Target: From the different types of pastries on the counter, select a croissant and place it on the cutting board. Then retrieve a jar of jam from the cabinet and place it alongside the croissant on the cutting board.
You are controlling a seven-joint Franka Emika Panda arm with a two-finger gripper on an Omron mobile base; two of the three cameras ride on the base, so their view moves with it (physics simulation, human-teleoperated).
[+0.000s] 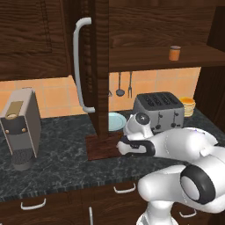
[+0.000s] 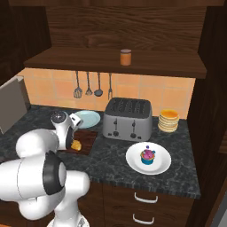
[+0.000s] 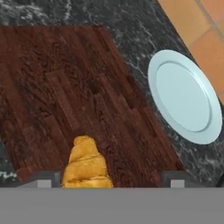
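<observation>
**Croissant at the board, jam still up on the shelf**

Gripper (image 3: 107, 183) first: in the hand view we see its two dark tips spread wide, one on either side of the croissant (image 3: 86, 164), with a clear gap between each tip and the pastry. We judge the fingers open and holding nothing, though we cannot tell whether the croissant already rests on the wood or hangs just above it.

The croissant sits over the near part of the cutting board (image 3: 65, 87), and from the right base camera it shows as a small golden lump on the board's near end, just beside the wrist. So we take the first half of the task as done or all but done.

What remains is the jam. The jar (image 2: 126, 57) stands alone on the cabinet shelf (image 2: 66, 62), well above the cutting board and to its right. It has not been touched.

Room to move: a pale blue plate (image 3: 186, 96) lies just beyond the cutting board's far corner, near but apart. The toaster (image 2: 127, 119) stands right of the cutting board. The open cabinet door (image 1: 94, 66) hangs edge-on across the cutting board only in the left base view; the right one shows open space above the board, so we think a straight lift should be clear of that door, before reaching up for the jar. Bare wood remains beside the croissant for the jar.
</observation>
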